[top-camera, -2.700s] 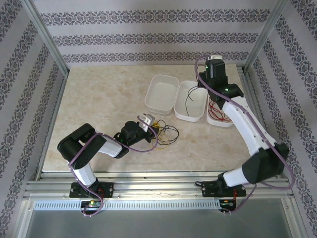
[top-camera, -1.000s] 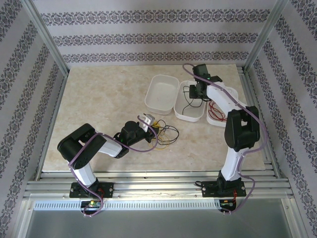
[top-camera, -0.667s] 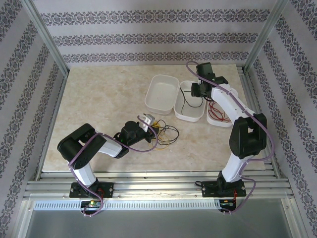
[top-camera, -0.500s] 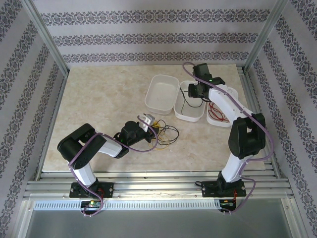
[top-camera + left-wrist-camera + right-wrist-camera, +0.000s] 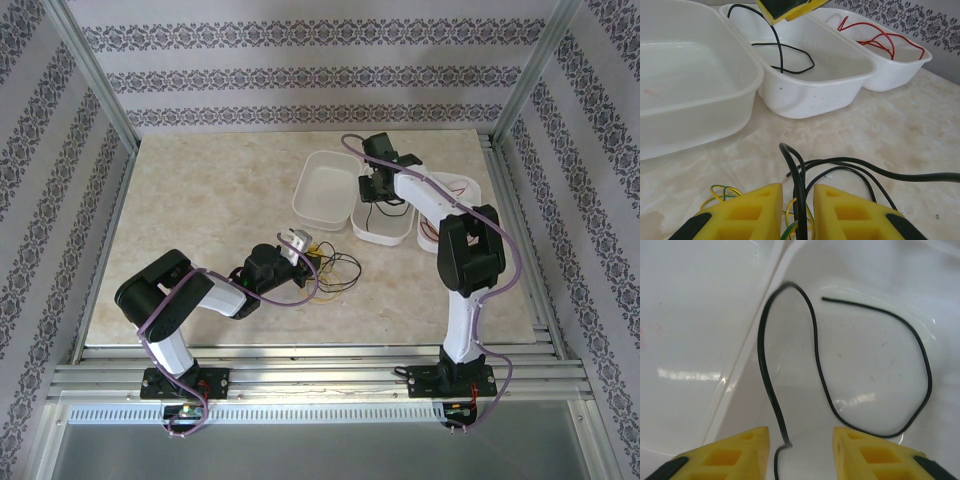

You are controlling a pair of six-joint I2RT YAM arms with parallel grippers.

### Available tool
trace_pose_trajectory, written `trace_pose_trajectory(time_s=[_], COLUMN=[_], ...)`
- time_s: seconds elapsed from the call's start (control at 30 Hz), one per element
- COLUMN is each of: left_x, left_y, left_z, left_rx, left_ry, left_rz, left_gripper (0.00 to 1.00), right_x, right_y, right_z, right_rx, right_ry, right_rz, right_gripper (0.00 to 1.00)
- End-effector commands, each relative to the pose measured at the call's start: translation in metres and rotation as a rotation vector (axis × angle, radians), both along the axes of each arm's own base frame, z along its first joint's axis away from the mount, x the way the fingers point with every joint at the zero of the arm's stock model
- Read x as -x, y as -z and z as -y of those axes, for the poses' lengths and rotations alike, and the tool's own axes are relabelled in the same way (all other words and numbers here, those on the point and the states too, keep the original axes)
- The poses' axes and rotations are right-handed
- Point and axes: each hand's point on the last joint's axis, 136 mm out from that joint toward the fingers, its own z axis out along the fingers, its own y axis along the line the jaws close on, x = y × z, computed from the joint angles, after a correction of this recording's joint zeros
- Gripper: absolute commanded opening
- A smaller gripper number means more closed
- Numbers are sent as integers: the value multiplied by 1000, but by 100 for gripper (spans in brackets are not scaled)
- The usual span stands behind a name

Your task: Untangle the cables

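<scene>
A tangle of black and yellow-green cables [image 5: 335, 268] lies on the table in front of the trays. My left gripper [image 5: 299, 247] sits at the tangle's left edge. In the left wrist view its yellow fingers [image 5: 797, 189] stand narrowly apart, with a black cable [image 5: 799, 185] and yellow-green loops between them. My right gripper [image 5: 376, 188] hovers over the middle tray [image 5: 390, 232]. Its jaws [image 5: 800, 432] are apart. A loose black cable [image 5: 815, 355] curls on the tray floor and runs up between them, close to the left finger. A red cable [image 5: 880, 37] lies in the right tray [image 5: 442, 243].
Three white trays stand side by side at the back. The left one [image 5: 327, 187] holds nothing. Aluminium frame posts and patterned walls close in the table on three sides. Bare marble tabletop [image 5: 200, 200] lies to the left of the trays.
The right arm has swung left and down over the middle tray and its jaws have widened. The black cable has settled in that tray. The left arm has not moved.
</scene>
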Motion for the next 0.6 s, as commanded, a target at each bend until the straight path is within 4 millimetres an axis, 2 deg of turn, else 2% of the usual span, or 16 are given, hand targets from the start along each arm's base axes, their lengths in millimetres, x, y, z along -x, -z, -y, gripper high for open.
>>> trace_pose_trajectory(time_s=[0.0,0.1,0.17,0.4,0.47,0.57], left_x=[3,3,4,3,2,2], left_y=[-12,-12,-12,-12,-12,-12], left_z=[4,4,5,5,6,7], left_rx=[38,39,39,39,39,40], left_ry=[10,12,13,15,16,19], left_rz=[15,14,13,12,12,12], left_gripper=[23,23,23,23,23,23], right_x=[-11,-16,-17,-12,-8,-5], right_y=[4,8,10,38,48,61], right_z=[1,11,26,74,76,68], right_rx=[-9,2,17,56,72,75], right_ry=[13,49,96,215,210,177], right_rz=[-5,-10,-14,-106,-135,-166], right_gripper=[29,7,1,0,0,0])
